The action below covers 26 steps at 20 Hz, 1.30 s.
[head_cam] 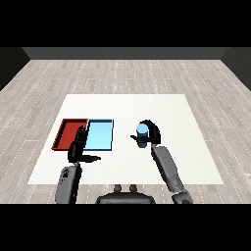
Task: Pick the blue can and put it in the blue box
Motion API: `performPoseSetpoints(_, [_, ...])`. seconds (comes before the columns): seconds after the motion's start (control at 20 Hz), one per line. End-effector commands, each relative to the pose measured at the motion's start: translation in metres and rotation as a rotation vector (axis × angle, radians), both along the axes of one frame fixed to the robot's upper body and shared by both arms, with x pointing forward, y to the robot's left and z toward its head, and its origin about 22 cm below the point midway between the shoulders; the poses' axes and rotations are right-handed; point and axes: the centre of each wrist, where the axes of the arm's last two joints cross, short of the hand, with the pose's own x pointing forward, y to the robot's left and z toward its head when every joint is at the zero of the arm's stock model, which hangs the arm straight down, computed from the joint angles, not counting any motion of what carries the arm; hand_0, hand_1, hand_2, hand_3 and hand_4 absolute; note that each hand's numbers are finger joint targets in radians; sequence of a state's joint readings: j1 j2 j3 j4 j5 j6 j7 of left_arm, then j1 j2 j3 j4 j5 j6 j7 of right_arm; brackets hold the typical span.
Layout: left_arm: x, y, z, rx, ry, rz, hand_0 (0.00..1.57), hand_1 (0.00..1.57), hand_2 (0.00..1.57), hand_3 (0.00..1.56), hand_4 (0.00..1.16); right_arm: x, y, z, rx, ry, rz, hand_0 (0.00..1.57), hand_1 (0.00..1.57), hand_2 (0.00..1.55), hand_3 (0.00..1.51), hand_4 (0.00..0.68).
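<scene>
The right hand [149, 133] has its fingers and thumb curled round the blue can [142, 131], which shows upright within the grasp, to the right of the light blue tray [100, 135] and apart from it, with bare white table [186, 147] between them. Whether the can rests on the table or is already raised cannot be determined from this view. Judged from this, the pick step is in hand or just completed, and the placing step is not yet done: the blue tray holds nothing visible. The next move calls for carrying the can leftward to a position over the blue tray, keeping it upright, then lowering it inside the rim and opening the fingers. Care would be needed not to overshoot toward the red tray [67, 131], which lies touching the blue tray's left side. The right forearm rises from the lower right toward the can. The left hand [78, 146] holds nothing, fingers straight and pointing upward, thumb out, in front of the seam between the two trays.
</scene>
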State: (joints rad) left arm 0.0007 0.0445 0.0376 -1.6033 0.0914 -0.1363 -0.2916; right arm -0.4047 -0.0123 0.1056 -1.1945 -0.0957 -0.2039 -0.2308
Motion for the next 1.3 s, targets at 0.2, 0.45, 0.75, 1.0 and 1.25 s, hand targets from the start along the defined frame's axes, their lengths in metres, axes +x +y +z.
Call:
performPoseSetpoints(0.2, [0.008, -0.025, 0.005, -0.057, 0.072, -0.080, 0.00, 0.00, 0.00, 0.00, 0.00, 0.000, 0.019, 0.034, -0.005, -0.093, 0.063, 1.48, 1.48, 1.45, 1.43, 0.641])
performPoseSetpoints(0.45, [0.017, -0.051, -0.009, -0.076, 0.091, -0.120, 0.00, 0.00, 0.00, 0.00, 0.00, -0.006, -0.007, 0.044, -0.012, -0.078, 0.072, 1.48, 1.48, 1.45, 1.43, 0.641])
performPoseSetpoints(0.75, [0.027, -0.070, 0.006, -0.157, 0.163, -0.218, 0.00, 0.00, 0.00, 0.00, 0.00, 0.000, 0.020, 0.028, 0.002, -0.083, 0.110, 1.48, 1.48, 1.47, 1.44, 0.630])
performPoseSetpoints(1.0, [0.027, -0.101, 0.013, -0.078, 0.186, -0.214, 0.00, 0.00, 0.00, 0.00, 0.00, -0.006, 0.022, 0.035, 0.004, -0.084, 0.112, 1.45, 1.45, 1.46, 1.43, 0.614])
performPoseSetpoints(1.25, [0.045, -0.097, -0.014, -0.063, 0.215, -0.197, 0.00, 0.00, 0.00, 0.00, 0.00, -0.019, 0.038, 0.040, 0.002, -0.114, 0.143, 1.44, 1.44, 1.46, 1.44, 0.612])
